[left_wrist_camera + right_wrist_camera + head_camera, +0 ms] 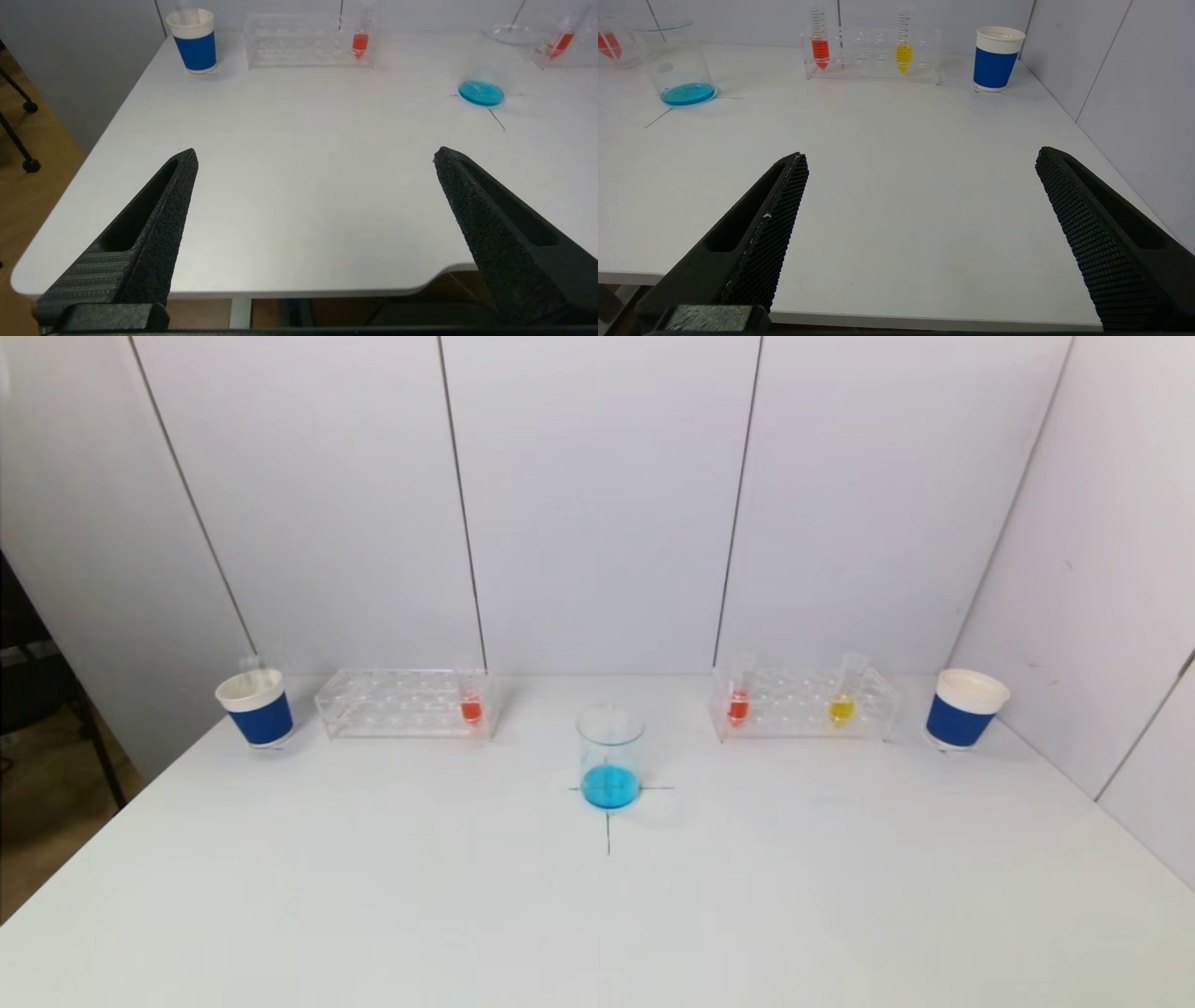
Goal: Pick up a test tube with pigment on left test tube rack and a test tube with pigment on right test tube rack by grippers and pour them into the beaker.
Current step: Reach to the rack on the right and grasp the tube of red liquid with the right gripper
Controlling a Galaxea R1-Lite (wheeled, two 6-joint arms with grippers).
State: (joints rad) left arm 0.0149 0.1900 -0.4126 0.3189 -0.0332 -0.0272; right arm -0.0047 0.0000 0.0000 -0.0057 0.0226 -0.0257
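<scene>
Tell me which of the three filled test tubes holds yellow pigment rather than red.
The yellow test tube in the right test tube rack, toward its outer end near the right cup. The rack's other tube and the left rack's tube hold red.

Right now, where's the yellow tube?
In the head view the yellow test tube stands in the right test tube rack, toward the end nearest the right blue paper cup, with a red test tube at the rack's other end.
</scene>
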